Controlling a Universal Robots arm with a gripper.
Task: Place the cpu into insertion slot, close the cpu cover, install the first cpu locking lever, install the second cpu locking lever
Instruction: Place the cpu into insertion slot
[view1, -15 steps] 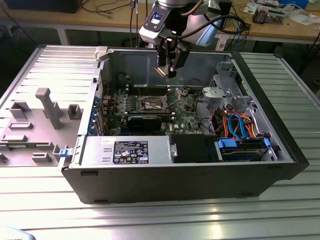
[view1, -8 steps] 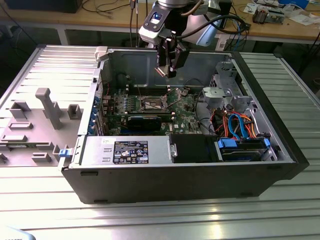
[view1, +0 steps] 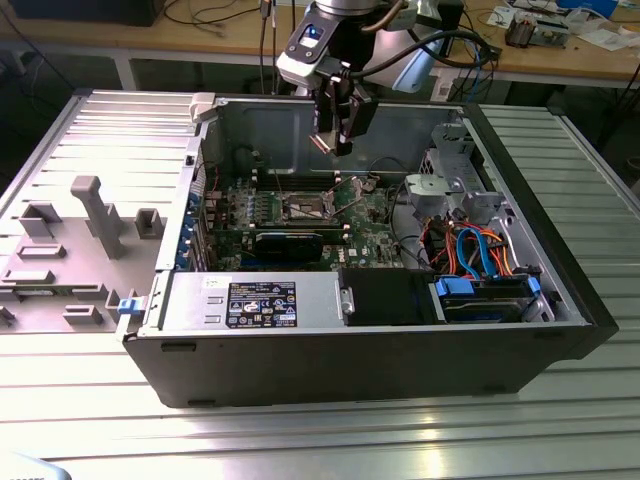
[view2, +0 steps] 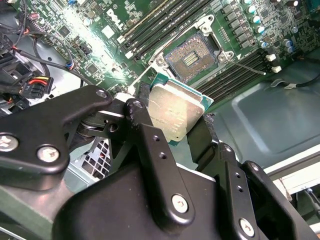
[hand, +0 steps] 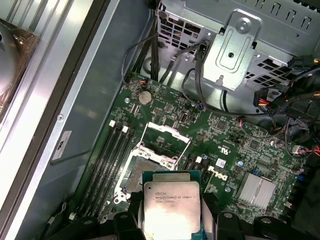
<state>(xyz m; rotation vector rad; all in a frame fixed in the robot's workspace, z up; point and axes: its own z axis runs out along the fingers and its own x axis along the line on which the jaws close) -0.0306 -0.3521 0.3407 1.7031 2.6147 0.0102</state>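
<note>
The gripper (view1: 335, 140) pinched the chip (hand: 171, 205) by opposite edges, clear above the open socket (view2: 192, 57). A good placement likely needed its corners matched to the socket's, then a flat descent.

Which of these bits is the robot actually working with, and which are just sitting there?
In the job: black tool, gripping the silvery-grey square cpu chip; dark square insertion slot with metal rim; silvery metal cover frame, open.
Just lying about: blue and orange cables; silver finned heatsink; round silver coin battery.
</note>
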